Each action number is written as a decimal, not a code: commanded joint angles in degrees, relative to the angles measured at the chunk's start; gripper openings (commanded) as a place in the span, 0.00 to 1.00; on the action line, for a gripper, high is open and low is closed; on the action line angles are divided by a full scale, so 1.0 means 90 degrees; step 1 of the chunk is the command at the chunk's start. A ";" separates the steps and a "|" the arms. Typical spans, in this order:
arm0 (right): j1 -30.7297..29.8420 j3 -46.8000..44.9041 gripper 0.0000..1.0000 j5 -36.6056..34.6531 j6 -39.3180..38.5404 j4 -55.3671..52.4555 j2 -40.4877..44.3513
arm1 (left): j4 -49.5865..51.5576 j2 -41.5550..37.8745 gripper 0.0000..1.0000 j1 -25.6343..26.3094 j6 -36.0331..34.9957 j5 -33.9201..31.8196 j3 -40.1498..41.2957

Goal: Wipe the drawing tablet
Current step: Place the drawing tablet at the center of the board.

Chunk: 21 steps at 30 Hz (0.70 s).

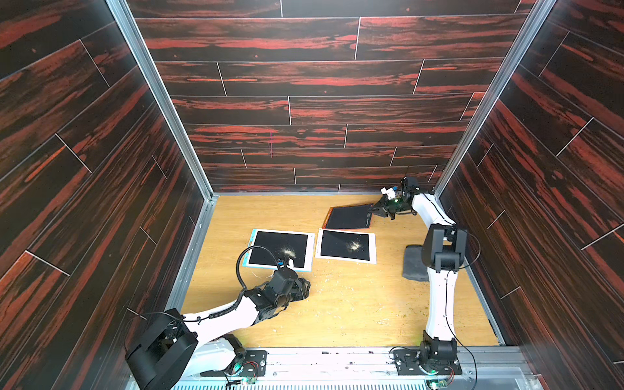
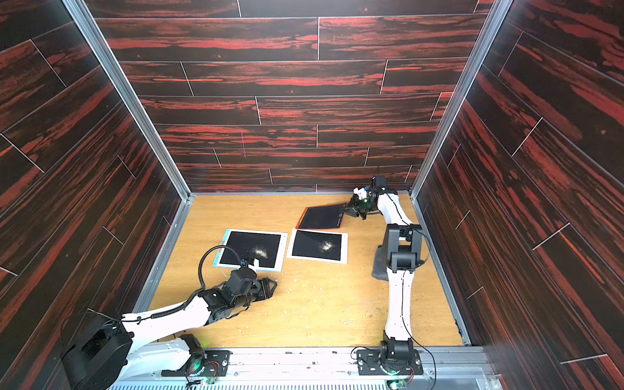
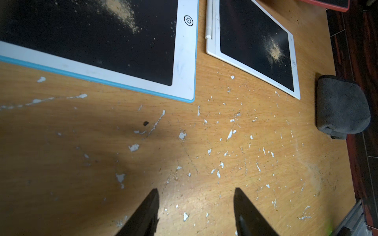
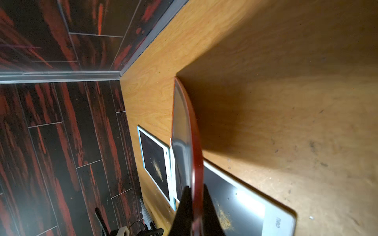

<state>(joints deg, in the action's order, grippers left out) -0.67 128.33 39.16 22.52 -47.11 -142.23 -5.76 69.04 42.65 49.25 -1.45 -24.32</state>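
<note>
Three drawing tablets are on the wooden table. A red-edged drawing tablet (image 1: 349, 216) (image 4: 185, 126) is at the back right, tilted, with its right side raised. My right gripper (image 1: 375, 209) (image 4: 195, 192) is shut on that side's red rim. A blue-edged drawing tablet (image 1: 280, 248) (image 3: 92, 40) and a white drawing tablet (image 1: 344, 244) (image 3: 253, 45) lie flat side by side, each with a patch of pale dust on its black screen. My left gripper (image 1: 305, 288) (image 3: 196, 192) stands open over bare table just in front of the blue-edged tablet, with nothing between its fingers.
A folded grey cloth (image 1: 413, 263) (image 3: 341, 106) lies by the right wall, partly behind the right arm. White flecks are scattered over the table (image 3: 225, 143) in front of the tablets. Dark red walls enclose the table on three sides.
</note>
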 commanded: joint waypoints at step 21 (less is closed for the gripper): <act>0.0060 -0.1664 0.58 -0.1403 0.0032 0.0873 0.0478 | 0.0529 0.0137 0.64 -0.0037 -0.0406 -0.0034 -0.0770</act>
<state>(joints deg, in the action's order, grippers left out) 0.62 120.68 28.84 21.45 -44.95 -142.52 -2.70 68.88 42.63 48.18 -1.48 -26.41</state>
